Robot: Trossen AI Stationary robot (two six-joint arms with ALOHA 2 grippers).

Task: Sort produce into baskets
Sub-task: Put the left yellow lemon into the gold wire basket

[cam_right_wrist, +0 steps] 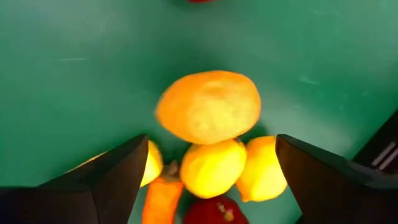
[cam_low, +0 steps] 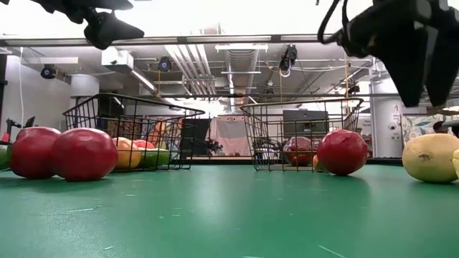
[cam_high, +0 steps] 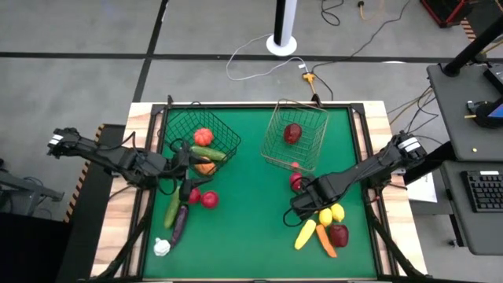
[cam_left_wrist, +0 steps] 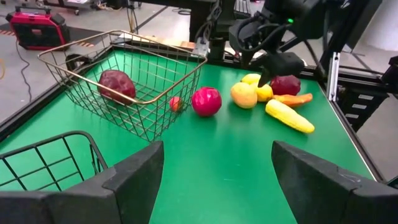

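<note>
My right gripper [cam_right_wrist: 208, 180]: arm reaching in from the table's right edge, wrist bent down, dark fingers spread wide and empty, poised above a cluster of toy produce. Directly under it, a rounded matte yellow-orange fruit [cam_right_wrist: 208, 107]; touching that, two smooth glossy yellow lemons [cam_right_wrist: 212, 168], an orange carrot [cam_right_wrist: 163, 200] and a dark red apple [cam_high: 339, 234]. A long yellow corn-shaped piece [cam_high: 305, 234] lies just beside them.

My left gripper [cam_left_wrist: 214, 177]: arm stretched along the left side, fingers parted, holding nothing, at the front edge of the dark wire basket [cam_high: 228, 134]. That basket holds a red tomato [cam_high: 203, 136], a green cucumber [cam_high: 207, 153] and an orange piece.

Pale wire basket [cam_high: 275, 126], open square mesh: one dark red fruit [cam_high: 292, 133] and a small orange-red piece inside. A glossy red round fruit [cam_left_wrist: 206, 101] sits on the green mat just outside it.

Near the left side: two shiny red balls [cam_low: 61, 153], a green pod, a purple aubergine [cam_high: 179, 223], a white garlic bulb [cam_high: 161, 248].
</note>
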